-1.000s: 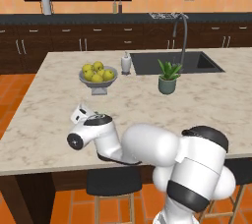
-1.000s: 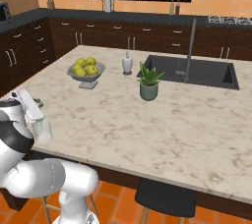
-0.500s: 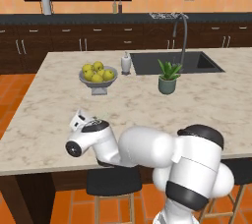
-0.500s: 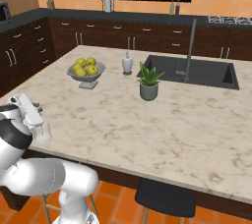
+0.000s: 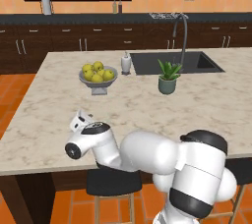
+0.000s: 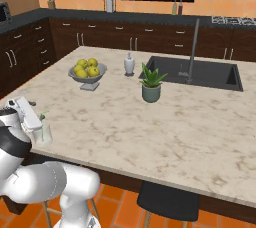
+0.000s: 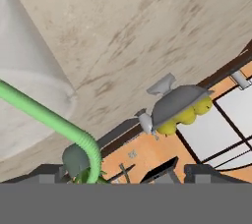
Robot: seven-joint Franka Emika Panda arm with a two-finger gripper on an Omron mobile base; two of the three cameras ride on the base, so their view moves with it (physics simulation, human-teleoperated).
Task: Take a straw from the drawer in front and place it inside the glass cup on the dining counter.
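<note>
The glass cup (image 6: 44, 133) stands near the front left corner of the dining counter (image 6: 150, 122). The light-green straw (image 6: 41, 117) pokes out of its top. In the hand view the glass cup (image 7: 29, 95) looms at the left, and the straw (image 7: 54, 120) slants across it, its bent end (image 7: 92, 156) toward the bottom. My gripper (image 6: 31, 118) hangs just left of the cup, open, with its dark fingertips (image 7: 49, 171) set wide apart and the straw not pinched. In the left base view my gripper (image 5: 79, 119) covers the cup. The drawer is out of view.
A fruit bowl (image 5: 98, 74) with lemons, a white dispenser (image 5: 126, 64) and a potted plant (image 5: 168, 77) stand farther back on the island. Beyond them are the sink (image 5: 172, 62) and its tall faucet. A dark stool (image 5: 113, 183) sits under the front edge.
The hand has drifted slightly toward the counter's front left edge, away from the cup. The straw and the cup stay in place.
</note>
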